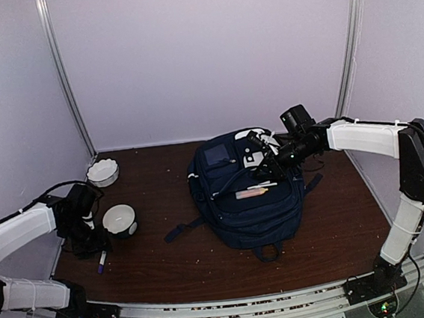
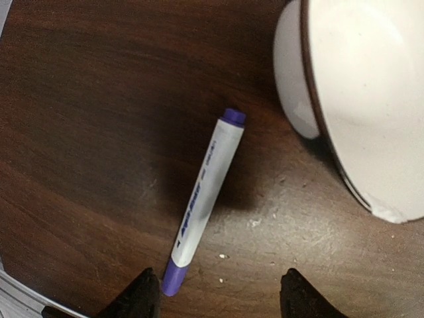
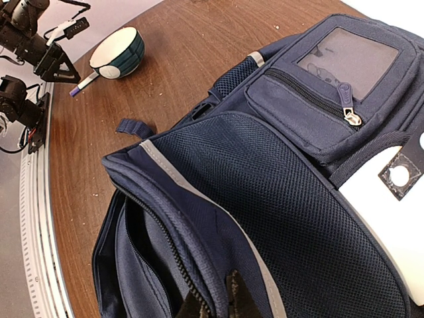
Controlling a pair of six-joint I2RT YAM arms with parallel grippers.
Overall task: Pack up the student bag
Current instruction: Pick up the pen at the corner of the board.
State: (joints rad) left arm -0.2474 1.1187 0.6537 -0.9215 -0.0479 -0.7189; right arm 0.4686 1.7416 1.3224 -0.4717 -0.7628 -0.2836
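1. The student bag lies flat on the dark wooden surface, right of centre. Its top end points toward the front edge of the table and its front pocket faces up.
2. My right claw is pressed together on the fabric rim of the bag's main opening, beside the zip track. As I read it, I hold it there to lift the rim so the mouth gapes and something can be slid in.
3. In the right wrist view the opening shows as a dark slot along the bag's side, with the mesh panel above it. I cannot see what is inside.
4. From above, a pale, pen-like thing lies across the bag's upper face. I cannot tell whether it sits on the fabric or in a pocket.
5. My left claw hangs spread over a marker with a white barrel and purple ends, and it grips nothing. The marker's lower purple end lies just beside my left finger, not squarely between the two.
6. The marker lies loose on the surface just beside a white bowl, and a second bowl stands farther back.
7. The marker looks like the next thing to pack. It lies slantwise to my fingers, so I would centre over the barrel before closing, well away from the bowl's wall.
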